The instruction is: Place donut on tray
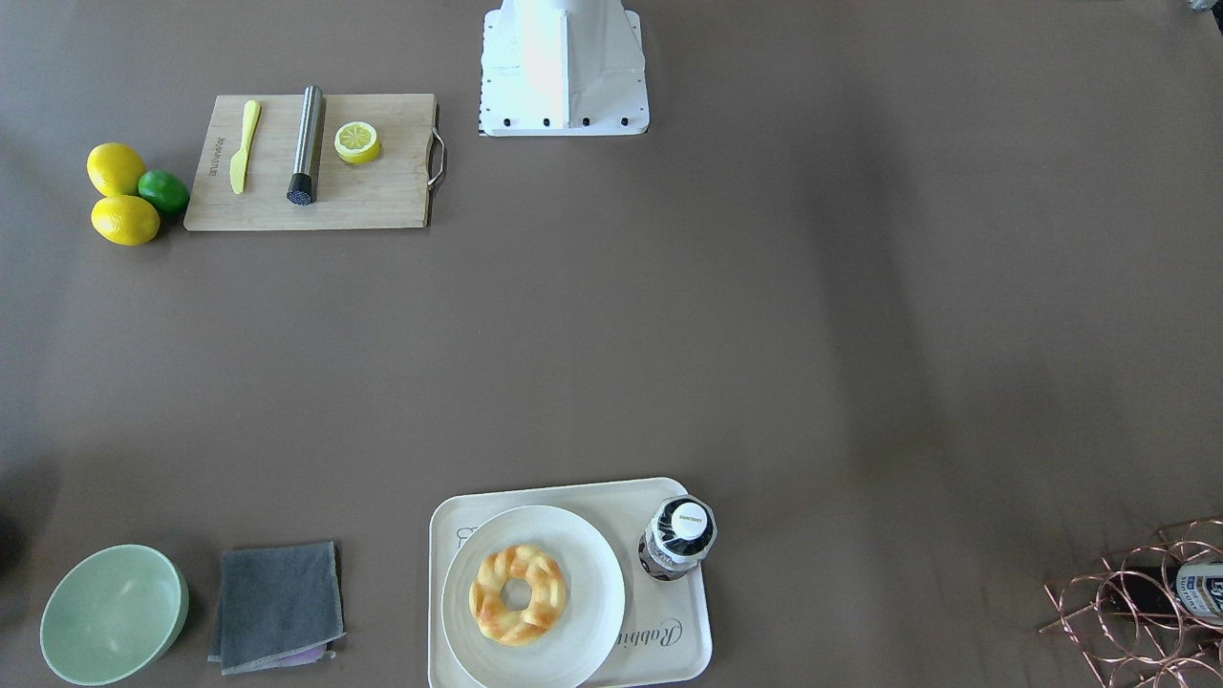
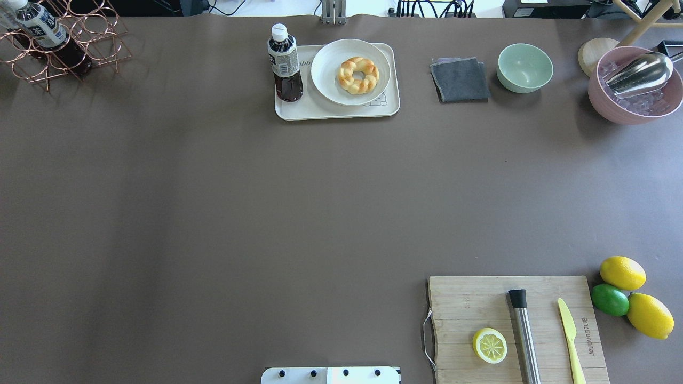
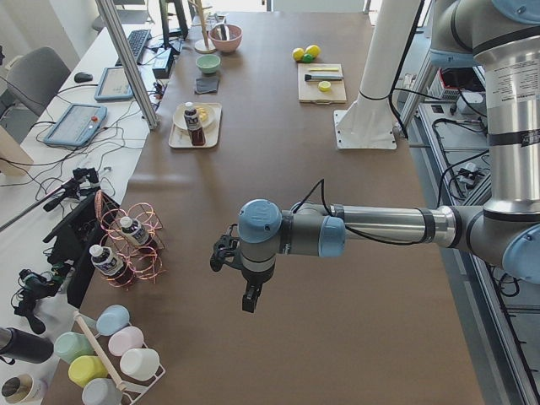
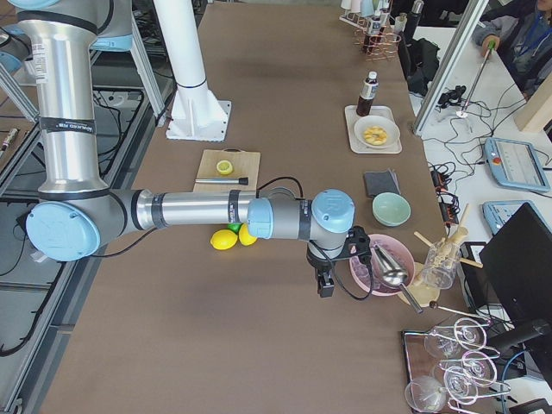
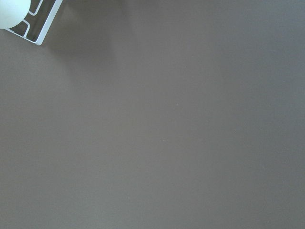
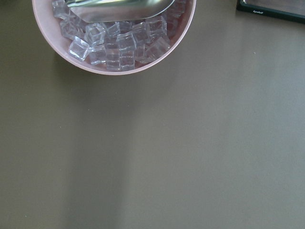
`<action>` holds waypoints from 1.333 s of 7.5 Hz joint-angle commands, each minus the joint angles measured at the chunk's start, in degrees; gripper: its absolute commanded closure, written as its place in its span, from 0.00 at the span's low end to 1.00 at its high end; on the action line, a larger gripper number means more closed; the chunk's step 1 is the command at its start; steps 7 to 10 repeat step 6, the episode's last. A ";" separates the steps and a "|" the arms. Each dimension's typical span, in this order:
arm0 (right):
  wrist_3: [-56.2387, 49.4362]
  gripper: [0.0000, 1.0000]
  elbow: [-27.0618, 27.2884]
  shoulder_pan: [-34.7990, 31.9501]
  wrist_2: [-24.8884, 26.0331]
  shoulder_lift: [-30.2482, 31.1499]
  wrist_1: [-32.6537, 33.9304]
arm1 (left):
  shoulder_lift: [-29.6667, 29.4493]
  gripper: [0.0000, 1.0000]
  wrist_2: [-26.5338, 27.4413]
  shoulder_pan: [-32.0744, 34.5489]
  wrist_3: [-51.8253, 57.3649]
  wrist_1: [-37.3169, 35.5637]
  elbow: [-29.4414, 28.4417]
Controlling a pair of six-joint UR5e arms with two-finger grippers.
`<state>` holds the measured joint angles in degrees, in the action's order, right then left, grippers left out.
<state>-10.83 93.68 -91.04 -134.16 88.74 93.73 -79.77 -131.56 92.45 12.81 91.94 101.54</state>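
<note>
Donut (image 1: 517,594) lying flat, hole upward, on white plate (image 1: 592,573), on tray (image 1: 693,612)

The left arm (image 3: 384,226) and right arm (image 4: 185,210) are silver metal tubes with pale blue round joint caps (image 3: 259,221) and dark collar rings. A thin black cable (image 3: 312,192) loops at each wrist. The left gripper (image 3: 249,302) and right gripper (image 4: 325,286) look black, their detail too small to make out. The white flared pedestal (image 1: 564,72) at the table's edge shows a row of black screws (image 1: 547,122).
</note>
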 commanded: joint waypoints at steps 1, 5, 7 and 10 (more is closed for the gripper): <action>0.02 0.00 2.65 -0.28 0.04 1.08 0.14 | 0.05 0.03 0.60 0.81 0.02 0.34 -1.34; 0.20 0.00 2.65 0.87 -0.05 0.99 0.14 | 0.05 0.03 0.78 3.27 0.02 0.17 -1.61; 0.20 0.00 2.65 1.13 -0.14 0.99 0.05 | 0.14 0.03 0.78 3.35 0.11 0.26 -1.61; 0.20 0.00 2.65 1.13 -0.14 0.99 0.05 | 0.14 0.03 0.78 3.35 0.11 0.26 -1.61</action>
